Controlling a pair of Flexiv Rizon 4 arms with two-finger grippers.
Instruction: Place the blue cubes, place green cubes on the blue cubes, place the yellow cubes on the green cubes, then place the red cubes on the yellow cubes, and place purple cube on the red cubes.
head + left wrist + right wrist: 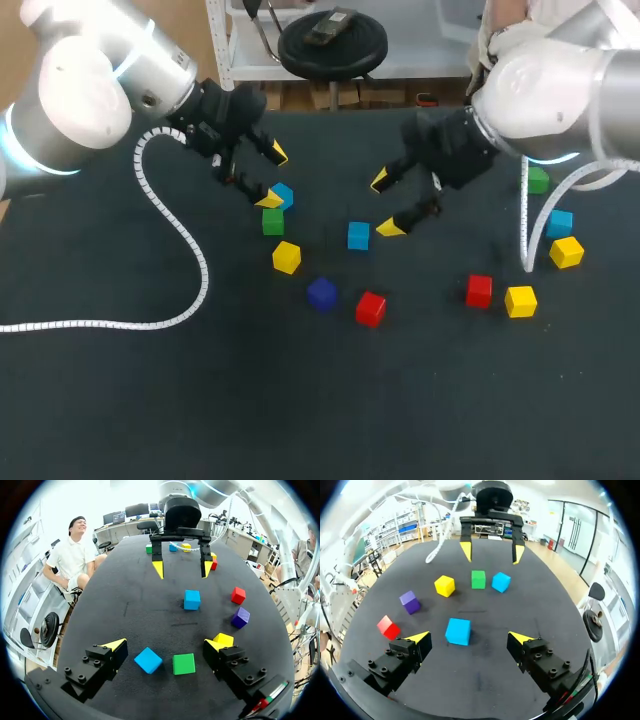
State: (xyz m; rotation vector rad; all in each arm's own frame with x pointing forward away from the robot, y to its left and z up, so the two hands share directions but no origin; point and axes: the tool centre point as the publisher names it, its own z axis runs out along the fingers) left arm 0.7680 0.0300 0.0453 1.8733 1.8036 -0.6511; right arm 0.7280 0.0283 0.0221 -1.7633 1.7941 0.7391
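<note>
A mid-table light-blue cube [358, 236] is left clear all round; a green cube [272, 222] is crowded by another light-blue cube [283, 194].

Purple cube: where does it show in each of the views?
Head view: purple cube mid-table, between yellow cube and red cube.
Left wrist view: purple cube between those same two.
Right wrist view: purple cube again between them.
Shared landmark: the middle blue cube.

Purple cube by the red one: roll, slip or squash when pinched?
The purple cube rests on a flat face, so it probably won't roll. It looks like a solid block, so it is likely rigid. Its faces look smooth, so a light pinch might slip.
</note>
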